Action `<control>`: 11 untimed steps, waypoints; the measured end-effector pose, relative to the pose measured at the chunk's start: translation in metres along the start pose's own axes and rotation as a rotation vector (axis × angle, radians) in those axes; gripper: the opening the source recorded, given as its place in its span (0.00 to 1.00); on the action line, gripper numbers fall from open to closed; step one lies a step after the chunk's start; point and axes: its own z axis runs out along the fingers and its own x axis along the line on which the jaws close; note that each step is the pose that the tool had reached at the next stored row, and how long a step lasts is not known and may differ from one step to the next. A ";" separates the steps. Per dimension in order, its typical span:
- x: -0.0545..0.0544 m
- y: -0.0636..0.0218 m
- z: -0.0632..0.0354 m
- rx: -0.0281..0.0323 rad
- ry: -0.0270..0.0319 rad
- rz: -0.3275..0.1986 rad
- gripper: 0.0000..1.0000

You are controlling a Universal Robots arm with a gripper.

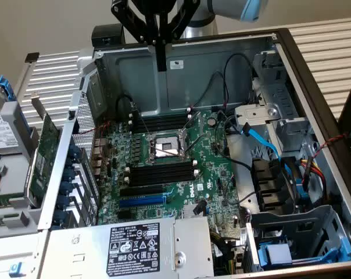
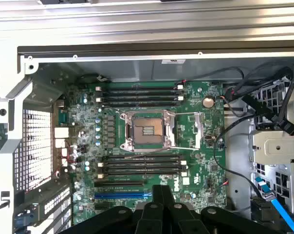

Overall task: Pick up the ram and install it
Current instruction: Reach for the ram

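Closest to the camera is the robot's black hand (image 2: 162,192). Its two fingers are drawn together with no gap showing between them, and nothing can be seen in their grip. It hangs high above an open computer case (image 1: 222,55), well apart from the parts inside. I cannot tell where the ram is.

Below the hand lies the green main board (image 2: 195,126). At its middle is a square metal processor socket (image 2: 147,130). One bank of long black memory slots (image 2: 139,95) with white end clips lies on one side of the socket. A second bank (image 2: 142,165) lies on the other side, and beside that is a blue card slot (image 2: 122,196).

In the exterior view, a grey power box (image 1: 132,247) with a black label sits at the near edge of the case. A blue cable (image 1: 262,139) runs along the exterior view's right. Outside the case, on the exterior view's left, a larger green card (image 1: 47,148) stands on edge. The case rests on a pale ribbed worktop (image 1: 329,43).
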 end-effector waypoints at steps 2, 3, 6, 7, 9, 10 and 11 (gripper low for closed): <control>0.000 0.0000 0.0000 0.0000 -0.0001 0.000 0.11; 0.000 0.0000 0.0000 0.0000 -0.0001 0.000 0.11; 0.000 0.0000 0.0000 0.0000 0.0000 0.000 0.11; 0.000 0.0000 0.0000 0.0000 0.0000 0.000 0.11; 0.000 0.0000 0.0000 0.0000 0.0000 0.000 0.11; 0.000 0.0000 0.0000 0.0000 -0.0001 0.000 0.11; 0.000 0.0000 0.0000 0.0000 0.0000 0.000 0.11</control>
